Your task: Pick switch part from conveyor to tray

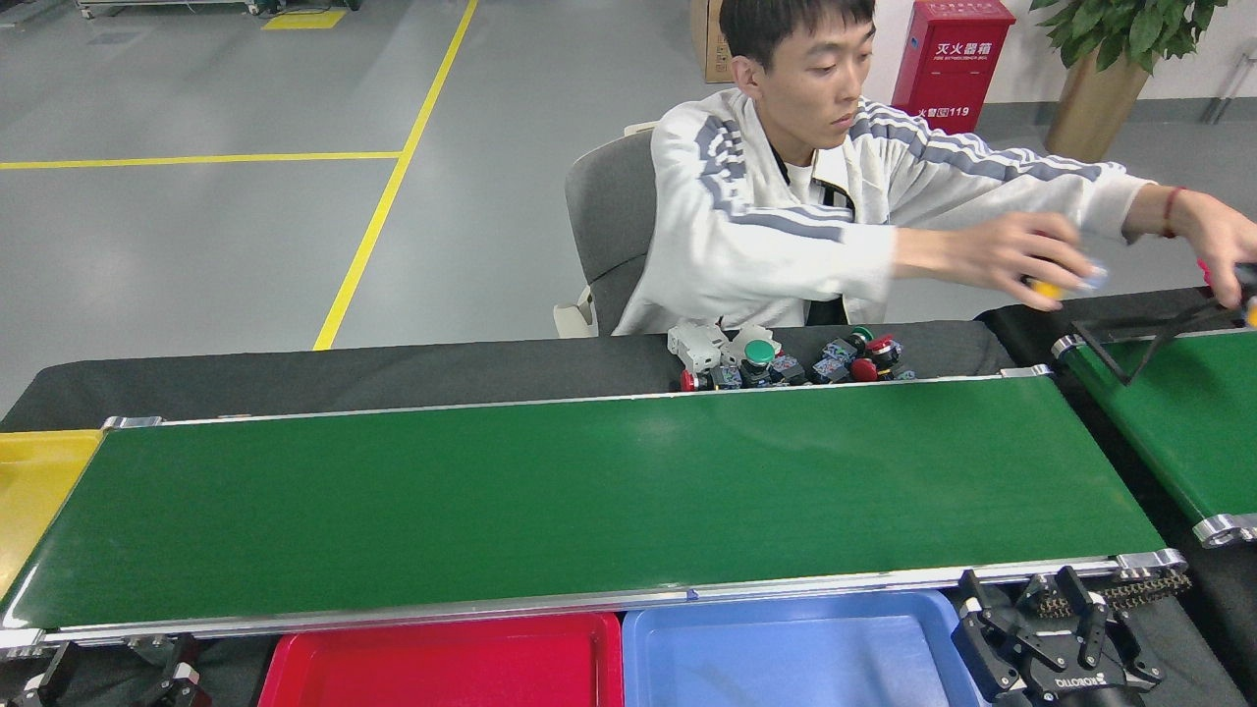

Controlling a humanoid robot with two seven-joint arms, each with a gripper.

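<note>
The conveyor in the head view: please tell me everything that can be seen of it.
The conveyor is a long, wide, flat, dark-green belt with silver metal side rails and rounded metal end caps. It runs left to right and nothing lies on it. Switch parts are piled behind its far rail. A red tray and a blue tray sit below its near rail.
</note>
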